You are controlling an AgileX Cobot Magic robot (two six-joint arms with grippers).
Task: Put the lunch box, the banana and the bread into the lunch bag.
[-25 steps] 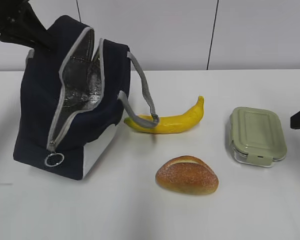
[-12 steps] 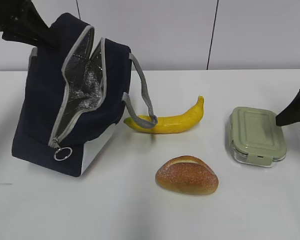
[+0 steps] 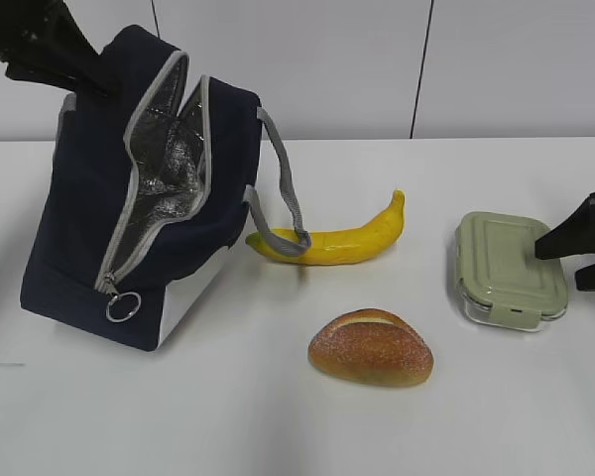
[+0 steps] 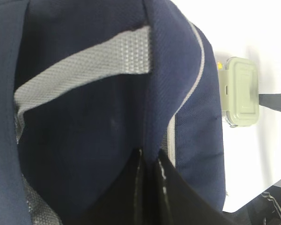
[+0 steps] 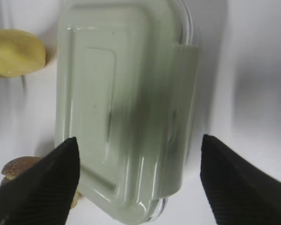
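The navy lunch bag (image 3: 89, 228) stands at the left, tilted, with its zipper open and foil lining showing. My left gripper (image 3: 84, 79) is shut on a fold of its top edge; in the left wrist view the black fingers (image 4: 171, 187) pinch navy fabric of the bag (image 4: 84, 140). The banana (image 3: 327, 241) lies mid-table under a grey strap. The bread (image 3: 371, 347) sits in front of it. The green-lidded lunch box (image 3: 509, 270) lies at the right. My right gripper (image 3: 581, 254) is open at the box's right end. Its fingers (image 5: 47, 183) flank the lunch box (image 5: 126, 103) without touching.
The bag's grey strap handle (image 3: 283, 188) drapes over the banana's left end. The zipper ring pull (image 3: 120, 305) hangs at the bag's lower front. The banana tip (image 5: 14, 51) and a bit of bread (image 5: 14, 168) show left of the box. A white wall stands behind the table.
My left gripper still holds the bag's top up, with the bag tilted and open. My right gripper has come in from the right edge to the lunch box's end.
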